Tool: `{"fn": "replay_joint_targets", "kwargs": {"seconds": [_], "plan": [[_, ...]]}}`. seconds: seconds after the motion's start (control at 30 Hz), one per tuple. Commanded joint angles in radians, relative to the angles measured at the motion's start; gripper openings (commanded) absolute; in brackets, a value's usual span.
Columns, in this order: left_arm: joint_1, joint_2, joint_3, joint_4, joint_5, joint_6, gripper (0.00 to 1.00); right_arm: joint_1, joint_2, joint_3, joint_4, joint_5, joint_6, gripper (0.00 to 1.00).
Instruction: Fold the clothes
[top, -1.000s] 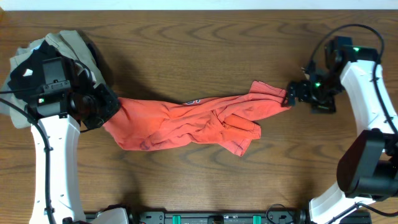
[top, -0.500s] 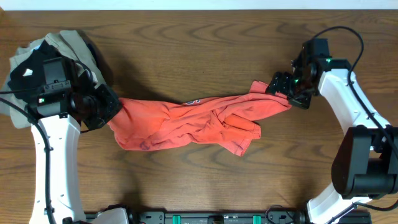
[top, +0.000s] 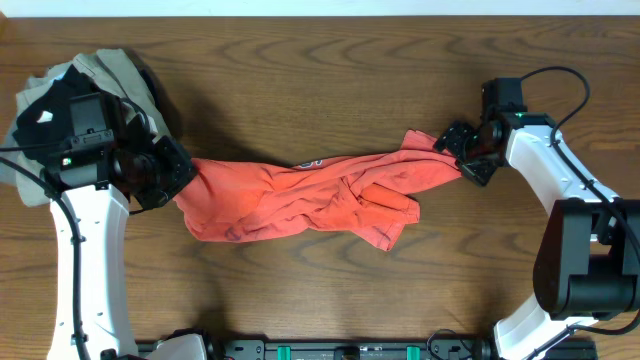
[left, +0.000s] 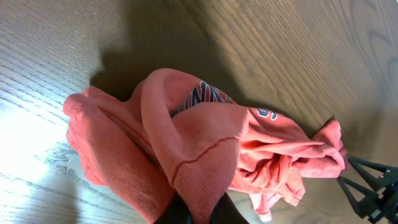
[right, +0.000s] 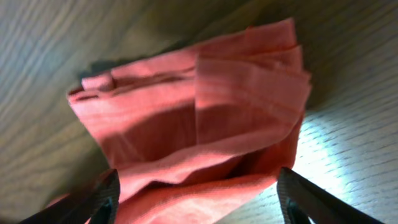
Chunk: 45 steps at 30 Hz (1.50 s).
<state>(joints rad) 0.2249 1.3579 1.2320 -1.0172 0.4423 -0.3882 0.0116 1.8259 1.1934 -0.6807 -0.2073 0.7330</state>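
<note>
So the right gripper (top: 458, 152) is moving in now. A second ago it was sitting off to the side of the coral-red T-shirt (top: 310, 195); now its fingers are straddling the bunched right end of the shirt and narrowing, but they aren't pinching anything yet. The left gripper (top: 178, 172) is staying clenched on the shirt's left end, with the fabric draping out of it in the wrist view. The shirt itself is lying crumpled and stretched lengthwise across the middle of the desk (top: 330, 80), its left end close to the black and khaki pile (top: 110, 65) in the far left corner. I'm guessing it's setting up a two-ended hold to spread the shirt flat, so the folding isn't really starting yet.
</note>
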Motion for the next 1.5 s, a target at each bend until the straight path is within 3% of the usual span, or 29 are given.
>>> {"fn": "replay_joint_targets", "kwargs": {"seconds": [0.0, 0.33, 0.43, 0.5, 0.67, 0.77, 0.83, 0.9, 1.07, 1.13, 1.3, 1.37, 1.47], "plan": [[0.004, 0.002, 0.002, -0.003, 0.006, 0.029, 0.06, 0.005, 0.012, -0.005, 0.014, 0.047, 0.048, 0.73], [0.004, 0.002, 0.002, -0.003, 0.006, 0.037, 0.06, 0.023, 0.081, -0.005, 0.074, 0.053, 0.093, 0.61], [0.004, 0.002, 0.002, -0.003, 0.006, 0.04, 0.06, 0.023, 0.111, -0.005, 0.087, 0.042, 0.093, 0.38], [0.004, 0.002, 0.002, -0.003, 0.006, 0.04, 0.06, 0.022, 0.117, -0.004, 0.088, 0.038, 0.093, 0.01], [0.004, 0.002, 0.003, 0.042, 0.014, 0.039, 0.06, 0.001, 0.068, 0.052, 0.078, 0.039, 0.007, 0.01], [0.004, 0.0, 0.005, 0.179, 0.126, 0.039, 0.06, -0.036, 0.013, 0.153, 0.036, 0.036, -0.065, 0.01], [0.004, 0.0, 0.016, 0.337, 0.237, 0.006, 0.06, -0.073, -0.023, 0.274, -0.022, 0.019, -0.119, 0.01], [0.004, 0.0, 0.035, 0.557, 0.33, -0.101, 0.06, -0.109, -0.046, 0.414, -0.091, 0.016, -0.174, 0.01], [0.004, 0.0, 0.089, 1.041, 0.377, -0.374, 0.06, -0.195, -0.055, 0.788, -0.278, 0.059, -0.296, 0.01], [0.004, 0.0, 0.113, 1.135, 0.397, -0.422, 0.06, -0.221, -0.055, 0.898, -0.346, 0.101, -0.324, 0.01], [0.004, 0.0, 0.148, 1.068, 0.611, -0.41, 0.06, -0.248, -0.055, 0.999, -0.529, 0.182, -0.396, 0.01], [0.004, 0.0, 0.147, 0.923, 0.701, -0.338, 0.06, -0.248, -0.053, 0.989, -0.621, 0.248, -0.402, 0.01], [0.001, 0.002, 0.146, 0.579, 0.713, -0.174, 0.06, -0.246, -0.052, 0.928, -0.731, 0.344, -0.401, 0.01]]}}
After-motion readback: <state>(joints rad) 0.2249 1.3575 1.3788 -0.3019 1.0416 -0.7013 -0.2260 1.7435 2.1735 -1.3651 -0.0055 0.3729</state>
